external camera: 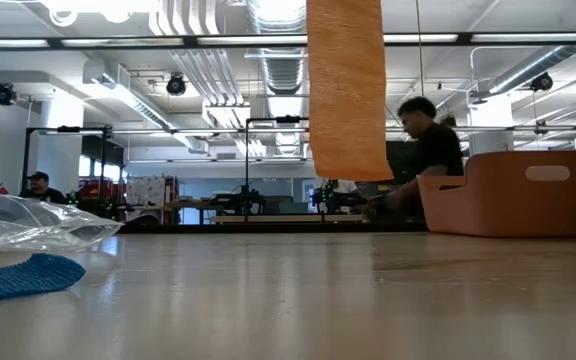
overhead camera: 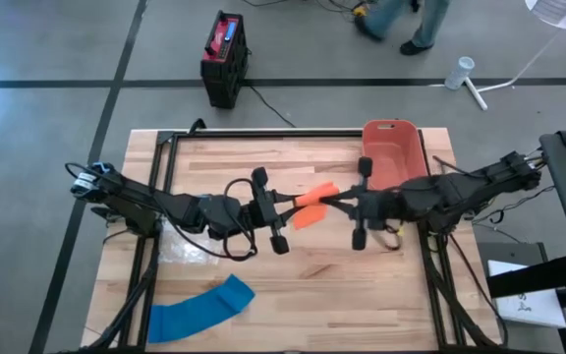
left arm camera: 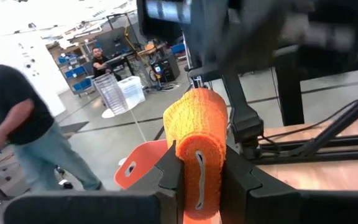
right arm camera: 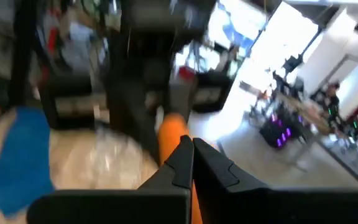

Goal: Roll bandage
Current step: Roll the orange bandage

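An orange bandage (overhead camera: 312,203) is held up over the table's middle between my two grippers. In the low view it (external camera: 346,90) hangs as a flat strip, with its lower end clear of the wood. My left gripper (overhead camera: 283,209) comes from the left and is shut on the bandage's rolled part (left arm camera: 197,155). My right gripper (overhead camera: 348,204) comes from the right and is shut on the bandage (right arm camera: 171,134). A blue bandage (overhead camera: 199,309) lies flat near the table's near-left edge. My left gripper pinches the rolled, many-layered part of the orange bandage (left arm camera: 199,177) between its two fingers (left arm camera: 169,177). The fingers lie level and point toward the table's right. The roll is clear of the table, and a strip hangs below it. My right gripper pinches a thin part of the orange bandage (right arm camera: 178,138) between its two nearly closed fingers (right arm camera: 207,167). It comes level from the table's right. The gripper itself hides the exact place of contact.
An orange bin (overhead camera: 393,152) stands at the far right of the table. A clear plastic bag (overhead camera: 180,246) lies at the left, under my left arm. People move in the room beyond the table (left arm camera: 17,124). Bare wood lies at the near middle (overhead camera: 342,295).
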Tool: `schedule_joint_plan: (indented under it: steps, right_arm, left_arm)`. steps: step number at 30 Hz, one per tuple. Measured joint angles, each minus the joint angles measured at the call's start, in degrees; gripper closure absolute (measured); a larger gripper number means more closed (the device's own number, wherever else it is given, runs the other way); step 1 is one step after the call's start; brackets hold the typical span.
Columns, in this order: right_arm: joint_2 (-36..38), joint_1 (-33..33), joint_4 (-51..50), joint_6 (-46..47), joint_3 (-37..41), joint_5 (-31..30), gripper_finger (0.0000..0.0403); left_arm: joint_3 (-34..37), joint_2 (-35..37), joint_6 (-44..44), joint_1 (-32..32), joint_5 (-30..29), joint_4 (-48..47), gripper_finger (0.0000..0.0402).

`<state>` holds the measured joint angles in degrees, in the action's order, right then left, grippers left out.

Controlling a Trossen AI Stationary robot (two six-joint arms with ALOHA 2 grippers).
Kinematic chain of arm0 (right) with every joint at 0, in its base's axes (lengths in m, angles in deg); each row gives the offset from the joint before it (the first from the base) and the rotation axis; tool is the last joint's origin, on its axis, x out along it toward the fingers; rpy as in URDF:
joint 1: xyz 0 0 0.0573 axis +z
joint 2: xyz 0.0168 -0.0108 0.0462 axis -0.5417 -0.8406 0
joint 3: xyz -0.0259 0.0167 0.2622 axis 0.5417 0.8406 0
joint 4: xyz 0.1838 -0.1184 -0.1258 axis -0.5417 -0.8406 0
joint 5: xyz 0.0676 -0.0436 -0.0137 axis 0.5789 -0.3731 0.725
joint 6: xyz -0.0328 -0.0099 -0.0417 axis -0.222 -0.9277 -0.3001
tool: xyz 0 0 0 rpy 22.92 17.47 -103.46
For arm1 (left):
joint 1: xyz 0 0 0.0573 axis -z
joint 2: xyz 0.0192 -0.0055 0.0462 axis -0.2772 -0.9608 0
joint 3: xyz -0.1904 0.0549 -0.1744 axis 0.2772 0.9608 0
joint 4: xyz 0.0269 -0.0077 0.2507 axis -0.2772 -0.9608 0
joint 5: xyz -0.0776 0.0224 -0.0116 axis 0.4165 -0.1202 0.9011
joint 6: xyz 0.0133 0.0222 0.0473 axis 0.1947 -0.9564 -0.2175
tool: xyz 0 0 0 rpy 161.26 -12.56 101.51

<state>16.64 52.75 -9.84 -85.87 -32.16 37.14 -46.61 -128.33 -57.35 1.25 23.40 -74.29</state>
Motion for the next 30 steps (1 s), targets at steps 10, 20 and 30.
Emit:
schedule_joint_plan:
  steps: [10,20,30]
  right_arm:
    - [-2.44,-1.04,1.33,-0.13,0.71,0.02,0.0403]
    - [-7.56,-1.69,1.72,-2.56,-1.8,0.07,0.0403]
    - [0.94,-0.07,2.33,3.74,-0.08,-13.11,0.0403]
  left_arm:
    - [0.0,0.0,0.22,-0.04,0.03,0.95,0.0352]
    - [0.15,0.0,0.89,-0.12,-0.46,1.29,0.0352]
    - [0.17,0.02,0.04,-0.04,-0.41,1.88,0.0352]
